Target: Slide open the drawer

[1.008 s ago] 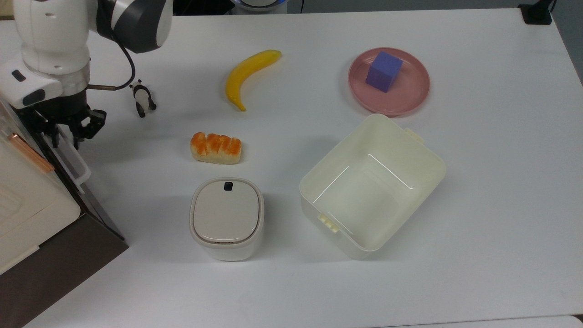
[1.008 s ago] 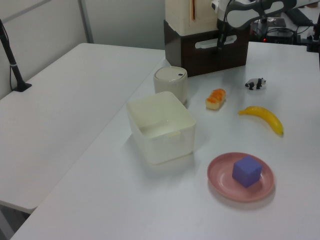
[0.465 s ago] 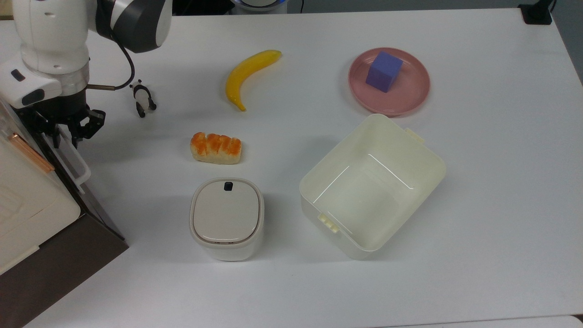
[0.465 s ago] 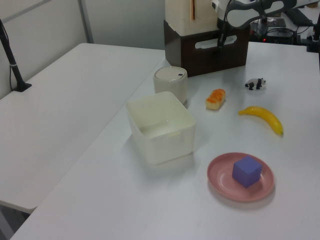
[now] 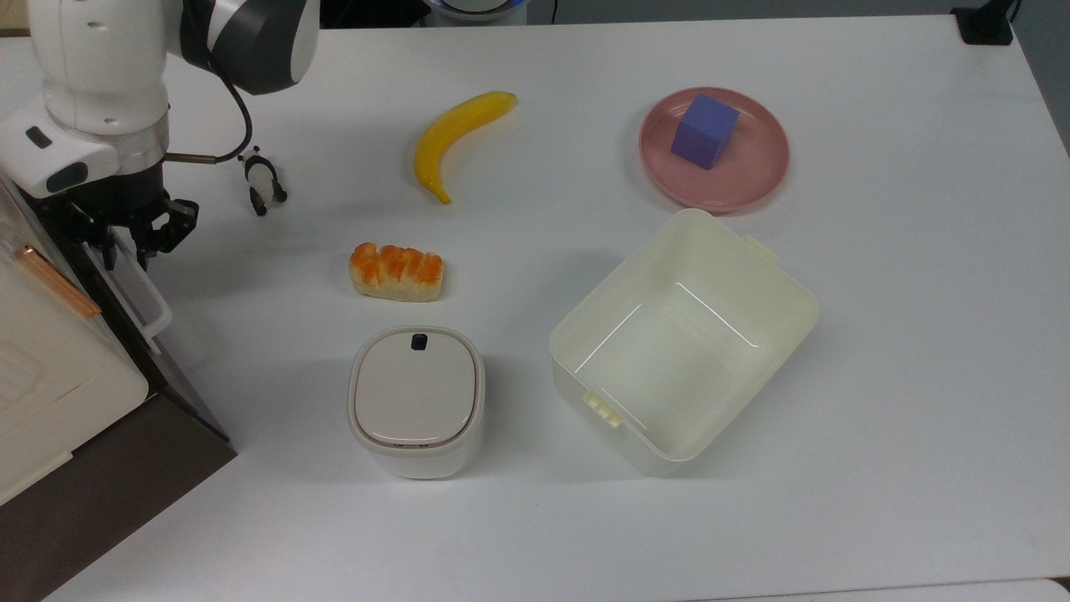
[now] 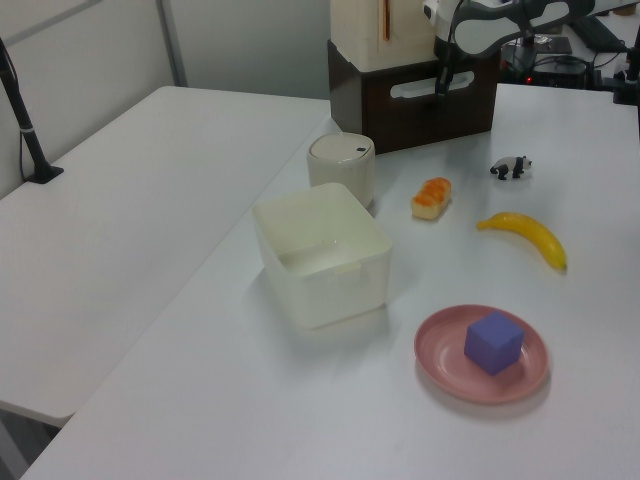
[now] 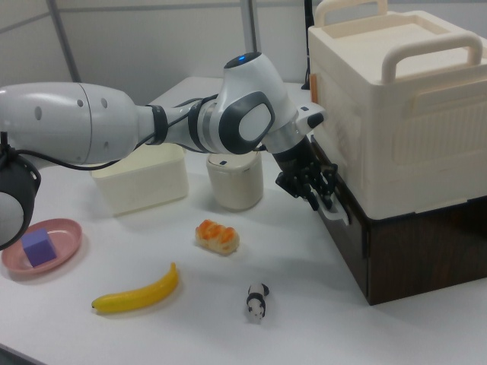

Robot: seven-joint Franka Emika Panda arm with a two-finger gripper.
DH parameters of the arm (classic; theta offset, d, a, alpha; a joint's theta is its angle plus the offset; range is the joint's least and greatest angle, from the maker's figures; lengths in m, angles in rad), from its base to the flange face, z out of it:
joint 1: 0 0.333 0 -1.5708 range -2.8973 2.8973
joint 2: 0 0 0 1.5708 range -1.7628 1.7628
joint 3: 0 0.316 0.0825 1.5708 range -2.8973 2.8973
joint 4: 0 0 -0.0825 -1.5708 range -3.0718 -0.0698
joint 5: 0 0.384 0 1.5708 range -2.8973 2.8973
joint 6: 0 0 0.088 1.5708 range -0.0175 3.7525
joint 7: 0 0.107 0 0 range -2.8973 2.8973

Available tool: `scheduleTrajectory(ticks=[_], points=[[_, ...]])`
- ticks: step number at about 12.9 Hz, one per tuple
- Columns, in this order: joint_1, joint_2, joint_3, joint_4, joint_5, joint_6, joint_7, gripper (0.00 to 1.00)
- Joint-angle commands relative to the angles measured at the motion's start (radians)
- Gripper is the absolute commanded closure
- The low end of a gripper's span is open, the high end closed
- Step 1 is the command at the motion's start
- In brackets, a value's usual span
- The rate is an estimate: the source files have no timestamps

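Gripping fingers (image 7: 318,192) on drawer (image 7: 335,199) handle

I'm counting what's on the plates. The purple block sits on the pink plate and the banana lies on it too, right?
Not quite. The purple block does sit on the pink plate, but the banana lies on the bare white table, well off toward the top view's left of the plate. The top view shows this.

One banana (image 5: 456,138); one plate (image 5: 756,180) — one cube (image 5: 705,130)
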Motion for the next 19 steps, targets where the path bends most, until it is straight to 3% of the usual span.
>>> scheduleTrajectory(ticks=[1,19], points=[[0.017,-0.059,0.057,-0.070,0.004,-0.034,0.073,1.00],[0.013,-0.133,0.119,-0.113,0.001,-0.138,0.066,1.00]])
